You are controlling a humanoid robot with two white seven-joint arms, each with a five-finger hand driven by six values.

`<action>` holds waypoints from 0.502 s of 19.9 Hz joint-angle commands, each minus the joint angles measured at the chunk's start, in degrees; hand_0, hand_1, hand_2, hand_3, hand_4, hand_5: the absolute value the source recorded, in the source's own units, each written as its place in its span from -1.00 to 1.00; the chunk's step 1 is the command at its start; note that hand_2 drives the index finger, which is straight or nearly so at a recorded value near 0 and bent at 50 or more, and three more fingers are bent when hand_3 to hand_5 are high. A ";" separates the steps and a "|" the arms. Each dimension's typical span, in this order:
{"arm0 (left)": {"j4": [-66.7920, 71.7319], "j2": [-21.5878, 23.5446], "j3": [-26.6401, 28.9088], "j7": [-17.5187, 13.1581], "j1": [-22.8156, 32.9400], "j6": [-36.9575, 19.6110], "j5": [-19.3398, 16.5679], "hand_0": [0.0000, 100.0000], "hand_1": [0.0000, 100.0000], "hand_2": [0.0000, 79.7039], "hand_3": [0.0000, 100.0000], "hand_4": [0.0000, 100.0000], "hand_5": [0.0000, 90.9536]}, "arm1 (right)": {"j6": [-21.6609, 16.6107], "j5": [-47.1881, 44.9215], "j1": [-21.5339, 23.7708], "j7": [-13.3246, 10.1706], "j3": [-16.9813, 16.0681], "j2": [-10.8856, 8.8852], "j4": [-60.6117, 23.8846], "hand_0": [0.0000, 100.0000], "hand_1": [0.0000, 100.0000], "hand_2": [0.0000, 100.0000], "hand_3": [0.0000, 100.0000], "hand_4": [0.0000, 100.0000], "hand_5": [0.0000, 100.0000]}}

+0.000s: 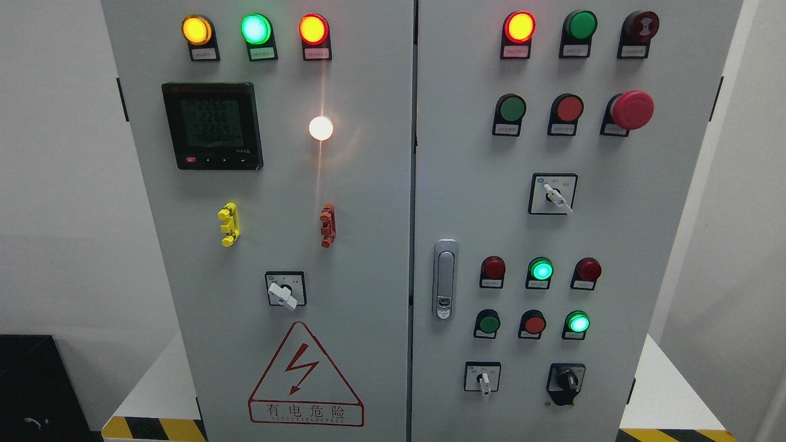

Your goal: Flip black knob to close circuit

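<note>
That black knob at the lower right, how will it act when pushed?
The black knob sits fixed on the right door, so it likely turns in place rather than lifting off. Its raised bar looks rigid, probably easy to pinch. Expect some click resistance.

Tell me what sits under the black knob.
Under the black knob only bare grey door panel shows, down to the frame's edge. Whatever lies behind the closed door is hidden.

Neither arm of the robot reaches into the head view; no left hand, no right hand, no wrist or finger shows anywhere, so pose and state cannot be told
</note>
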 commanded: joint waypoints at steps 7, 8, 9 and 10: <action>0.00 0.01 0.00 -0.01 0.35 0.02 -0.01 -0.76 0.11 -1.00 -1.00 -1.00 -1.00 | 0.09 0.24 0.00 0.02 -0.06 -0.11 0.12 -1.00 -0.90 -1.00 -1.00 -1.00 -1.00; 0.00 0.01 0.00 -0.01 0.35 0.02 0.08 -0.76 0.11 -1.00 -1.00 -1.00 -1.00 | 0.18 0.51 0.08 -0.06 -0.06 -0.02 -0.23 -1.00 -0.90 -1.00 -1.00 -1.00 -1.00; 0.00 -0.08 0.00 -0.01 0.35 0.02 -0.01 -0.76 0.11 -1.00 -1.00 -1.00 -1.00 | 0.18 0.77 0.00 -0.24 -0.06 0.07 -0.67 -1.00 -0.90 -1.00 -1.00 -1.00 -1.00; 0.00 0.01 0.00 -0.01 0.35 0.02 -0.01 -0.76 0.11 -1.00 -1.00 -1.00 -1.00 | 0.36 1.47 0.08 -0.41 -0.06 0.15 -1.46 -1.00 -0.90 -1.00 -1.00 -1.00 -1.00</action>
